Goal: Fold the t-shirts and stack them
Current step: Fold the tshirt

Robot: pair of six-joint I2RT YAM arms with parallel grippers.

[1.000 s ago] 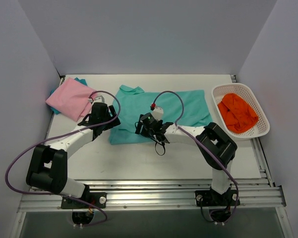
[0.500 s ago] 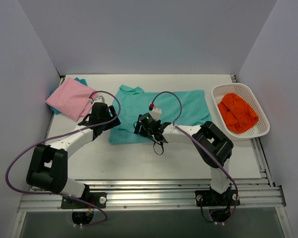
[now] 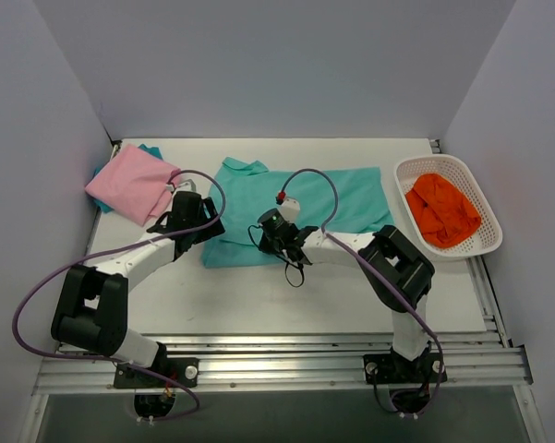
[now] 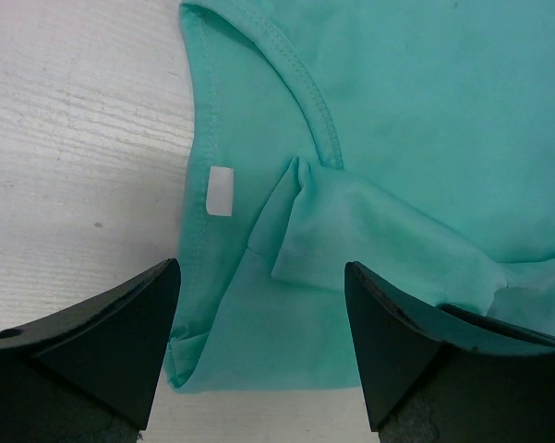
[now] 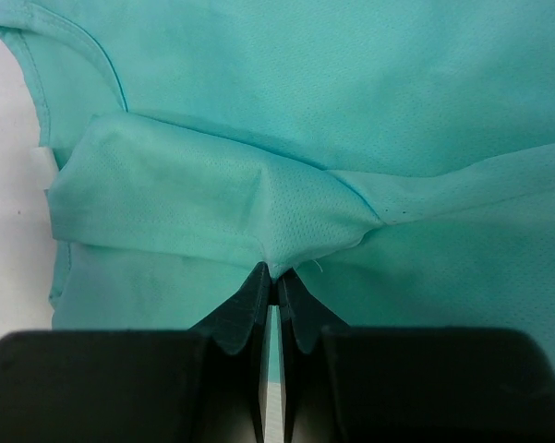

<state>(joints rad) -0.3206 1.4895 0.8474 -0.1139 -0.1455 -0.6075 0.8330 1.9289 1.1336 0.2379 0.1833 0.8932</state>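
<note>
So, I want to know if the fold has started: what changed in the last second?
The right gripper, shut on a fold of the teal t-shirt, crept slightly left and farther out. The left gripper, open over that shirt's left edge, barely moved. The pink t-shirt, basket and orange cloth stayed put.

White-and-black arms (image 3: 129, 265), purple cables (image 3: 307, 172)

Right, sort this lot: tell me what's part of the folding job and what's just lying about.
Job in hand:
mint-teal t-shirt, pinched by the right gripper
pink t-shirt, folded at the far left

Lying about:
white basket
orange cloth inside it, possibly another shirt
</note>
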